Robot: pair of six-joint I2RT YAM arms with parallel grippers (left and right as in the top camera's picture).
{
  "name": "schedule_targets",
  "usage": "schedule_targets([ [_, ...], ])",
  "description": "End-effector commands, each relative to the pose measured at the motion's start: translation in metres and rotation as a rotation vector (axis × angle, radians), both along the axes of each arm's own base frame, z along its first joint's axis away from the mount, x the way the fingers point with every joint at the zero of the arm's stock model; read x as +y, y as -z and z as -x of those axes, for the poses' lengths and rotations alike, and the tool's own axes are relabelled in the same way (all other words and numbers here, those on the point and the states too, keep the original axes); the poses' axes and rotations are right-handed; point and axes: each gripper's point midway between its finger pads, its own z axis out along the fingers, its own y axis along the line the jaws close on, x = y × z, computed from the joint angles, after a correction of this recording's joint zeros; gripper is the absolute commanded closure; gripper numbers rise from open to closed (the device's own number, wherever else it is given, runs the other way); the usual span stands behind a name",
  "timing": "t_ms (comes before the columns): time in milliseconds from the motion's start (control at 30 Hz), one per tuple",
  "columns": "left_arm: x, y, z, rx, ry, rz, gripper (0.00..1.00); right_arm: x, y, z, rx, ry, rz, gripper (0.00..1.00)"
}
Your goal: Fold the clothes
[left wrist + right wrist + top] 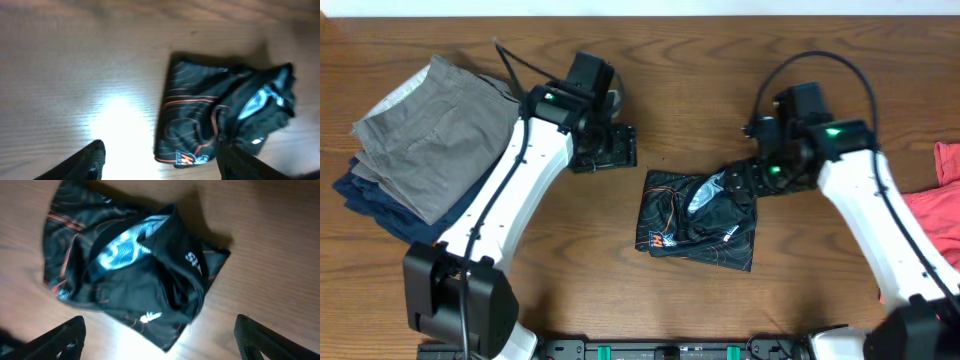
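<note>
The black jersey (698,220) with fine orange lines lies folded into a small bundle at the table's middle, its collar and white inner label bunched up on top. It also shows in the left wrist view (215,117) and the right wrist view (135,270). My left gripper (605,150) hovers open and empty to the jersey's upper left, its fingers (160,162) spread wide. My right gripper (745,180) is open and empty just above the jersey's upper right corner, its fingers (160,337) apart on either side.
A stack of folded grey and navy trousers (415,135) lies at the far left. A red shirt (938,205) lies at the right edge. Bare wood surrounds the jersey.
</note>
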Motion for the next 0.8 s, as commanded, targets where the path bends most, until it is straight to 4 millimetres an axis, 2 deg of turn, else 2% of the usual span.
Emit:
schedule_targets([
  [0,0.002,0.031,0.011,0.066,-0.002,-0.018,0.26,-0.001,0.031,0.001,0.051,0.023,0.086,0.15],
  [133,-0.008,0.054,0.020,0.084,0.017,0.037,0.26,0.001,0.057,-0.010,0.069,0.088,0.117,0.19],
  [200,-0.009,0.065,0.022,0.081,0.021,0.049,0.26,0.002,0.067,-0.012,0.086,0.108,0.120,0.31],
  [267,-0.015,0.074,0.025,0.079,0.032,0.079,0.25,0.002,0.075,-0.012,0.110,0.129,0.125,0.38],
  [333,-0.020,0.081,0.028,0.075,0.044,0.106,0.25,0.001,0.083,-0.010,0.137,0.143,0.133,0.53],
  [400,-0.024,0.086,0.030,0.068,0.055,0.117,0.23,0.000,0.085,-0.008,0.152,0.151,0.138,0.77],
  [467,-0.028,0.089,0.032,0.059,0.069,0.120,0.21,-0.013,0.086,-0.006,0.161,0.230,0.201,0.95],
  [500,-0.030,0.089,0.033,0.056,0.076,0.121,0.21,-0.023,0.086,-0.005,0.164,0.293,0.248,0.99],
  [600,-0.038,0.090,0.035,0.044,0.100,0.124,0.19,-0.063,0.082,0.007,0.182,0.521,0.417,0.99],
  [633,-0.040,0.089,0.035,0.040,0.108,0.124,0.19,-0.072,0.081,0.011,0.193,0.575,0.447,0.99],
  [700,-0.045,0.089,0.036,0.032,0.122,0.125,0.19,-0.075,0.081,0.016,0.225,0.600,0.439,0.96],
  [733,-0.047,0.089,0.037,0.029,0.128,0.127,0.19,-0.072,0.081,0.020,0.252,0.593,0.418,0.89],
  [767,-0.049,0.089,0.037,0.027,0.133,0.128,0.19,-0.069,0.082,0.024,0.277,0.582,0.400,0.73],
])
